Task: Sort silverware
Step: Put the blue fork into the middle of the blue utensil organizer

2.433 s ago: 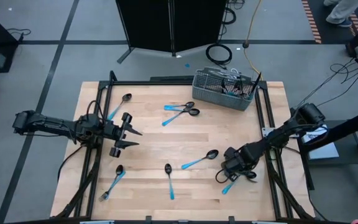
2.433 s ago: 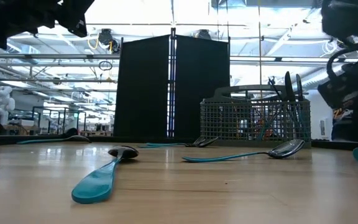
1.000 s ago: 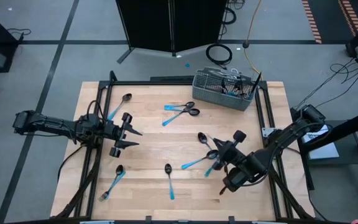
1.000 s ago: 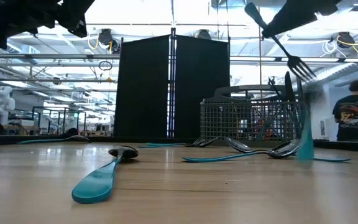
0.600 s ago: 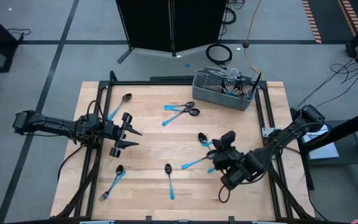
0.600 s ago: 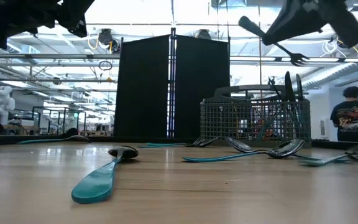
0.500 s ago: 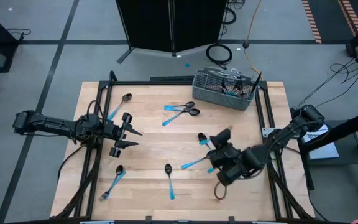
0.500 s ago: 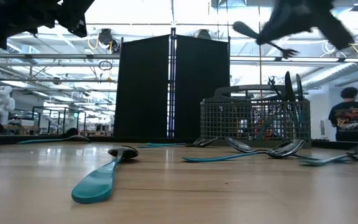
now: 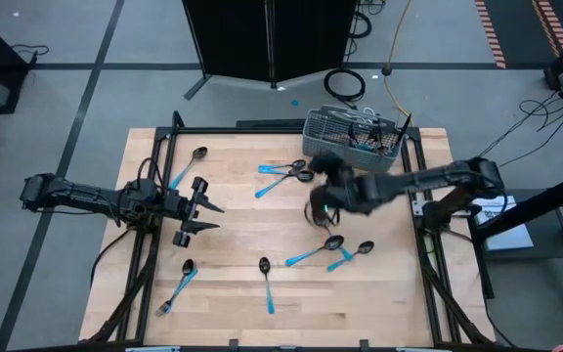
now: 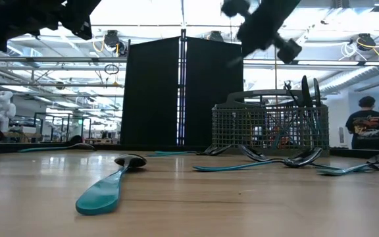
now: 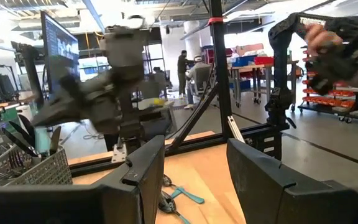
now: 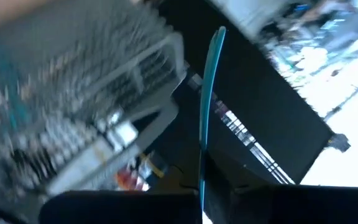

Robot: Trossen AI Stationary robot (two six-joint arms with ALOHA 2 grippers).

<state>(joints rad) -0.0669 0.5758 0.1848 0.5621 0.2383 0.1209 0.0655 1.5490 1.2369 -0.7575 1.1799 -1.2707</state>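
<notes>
The right end effector (image 9: pixel 323 208) is held above the middle of the desk (image 9: pixel 233 240), just in front of the grey wire-mesh basket (image 9: pixel 352 140), and is closed on a piece of silverware (image 12: pixel 207 106). In the right wrist view its light-blue handle is seen edge-on, standing out from between the dark fingers (image 12: pixel 229 186) toward the blurred basket; its head cannot be made out.

The left end effector (image 9: pixel 203 215) is held open over the desk's left side, and nothing is seen between its fingers (image 11: pixel 263 180).

The rest of the silverware lies scattered on the desk. A spoon (image 9: pixel 186 166) is seen near the far left corner, and two pieces (image 9: pixel 283 174) lie crossed near the far middle. Two more spoons (image 9: pixel 332 250) lie side by side just in front of the right end effector. A single spoon (image 9: pixel 267 282) is placed near the front middle, and a spoon and a fork lie together at the front left. Several pieces already stand upright in the basket, at the desk's far right.

A person (image 10: pixel 364 128) is seen standing in the room beyond the desk.
</notes>
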